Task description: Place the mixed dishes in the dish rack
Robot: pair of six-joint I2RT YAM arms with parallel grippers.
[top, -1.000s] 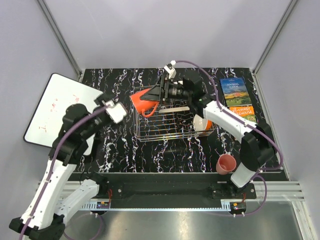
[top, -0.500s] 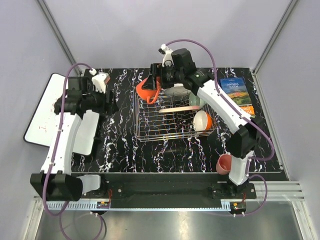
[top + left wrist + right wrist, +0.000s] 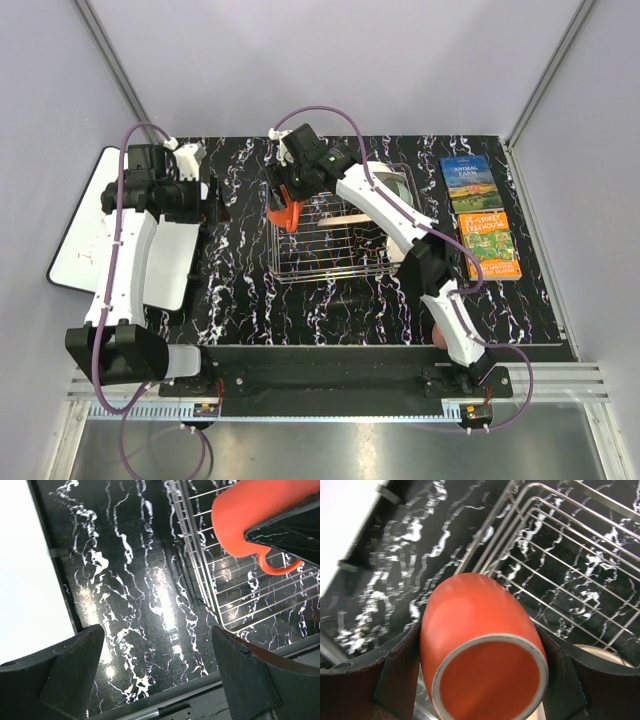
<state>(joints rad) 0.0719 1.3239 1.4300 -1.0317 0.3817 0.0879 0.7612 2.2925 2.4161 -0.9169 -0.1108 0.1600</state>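
At the far left a white board [image 3: 88, 228] lies partly over the edge of the black marbled worktop [image 3: 240, 280]. Beside it the left gripper [image 3: 159, 672] hangs over bare worktop, its fingers spread wide with nothing between them. Next comes the dish rack [image 3: 330, 275], mid-worktop. At its left end the right gripper [image 3: 481, 672] is clamped on the orange-red mug [image 3: 479, 647], one finger on each side. The mug is tilted above the rack's left rim, handle hanging free; whether it touches the wires I cannot tell. Two books [image 3: 470, 182] lie at the right.
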